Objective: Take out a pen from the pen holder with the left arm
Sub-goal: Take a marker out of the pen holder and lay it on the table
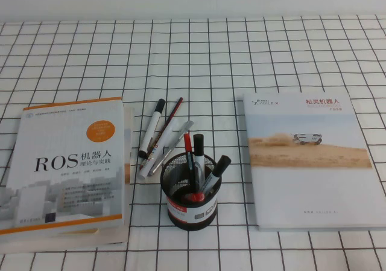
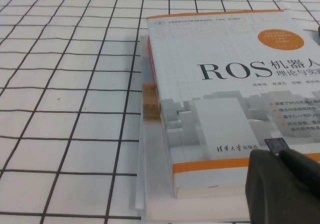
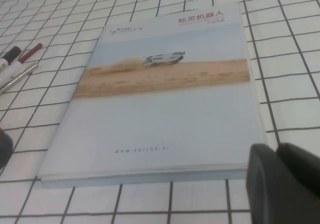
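A black mesh pen holder (image 1: 190, 192) stands near the table's front, in the middle. In it are a red pen (image 1: 187, 145), an upright black marker (image 1: 198, 153) and a tilted black marker (image 1: 218, 167). Neither arm shows in the high view. In the left wrist view my left gripper (image 2: 277, 156) hovers shut over the front corner of the ROS book (image 2: 225, 84), with nothing held. My right gripper (image 3: 277, 151) sits shut at the front corner of the brochure (image 3: 165, 99), also empty. The tilted marker's dark end (image 3: 4, 146) just shows in the right wrist view.
Several loose pens (image 1: 160, 138) lie on the checked cloth behind the holder, between the ROS book (image 1: 66, 168) on the left and the brochure (image 1: 307, 159) on the right. The loose pens' tips (image 3: 15, 59) also show beside the brochure.
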Tool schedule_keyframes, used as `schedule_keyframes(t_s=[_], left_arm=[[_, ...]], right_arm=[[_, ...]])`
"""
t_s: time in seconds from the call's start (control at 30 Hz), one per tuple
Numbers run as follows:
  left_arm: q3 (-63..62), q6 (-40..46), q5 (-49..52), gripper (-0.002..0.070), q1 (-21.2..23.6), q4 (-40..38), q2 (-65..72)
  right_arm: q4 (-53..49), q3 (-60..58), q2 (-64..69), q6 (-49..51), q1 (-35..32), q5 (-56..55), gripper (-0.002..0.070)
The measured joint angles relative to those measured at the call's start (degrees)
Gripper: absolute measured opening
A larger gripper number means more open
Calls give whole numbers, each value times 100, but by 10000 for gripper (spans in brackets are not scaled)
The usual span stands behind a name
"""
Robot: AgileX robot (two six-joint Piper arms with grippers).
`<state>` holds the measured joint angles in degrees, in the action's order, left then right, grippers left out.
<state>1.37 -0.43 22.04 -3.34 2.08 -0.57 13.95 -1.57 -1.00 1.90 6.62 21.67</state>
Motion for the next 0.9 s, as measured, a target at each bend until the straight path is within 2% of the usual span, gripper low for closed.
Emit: schedule_keyframes(t_s=[0.7, 0.9], left_arm=[[0, -12, 0, 0, 0, 0, 0], [0, -515, -207, 0, 0, -208, 0]], right_arm=[[0, 0, 0, 0, 0, 0, -12], [0, 0, 0, 0, 0, 0, -12]])
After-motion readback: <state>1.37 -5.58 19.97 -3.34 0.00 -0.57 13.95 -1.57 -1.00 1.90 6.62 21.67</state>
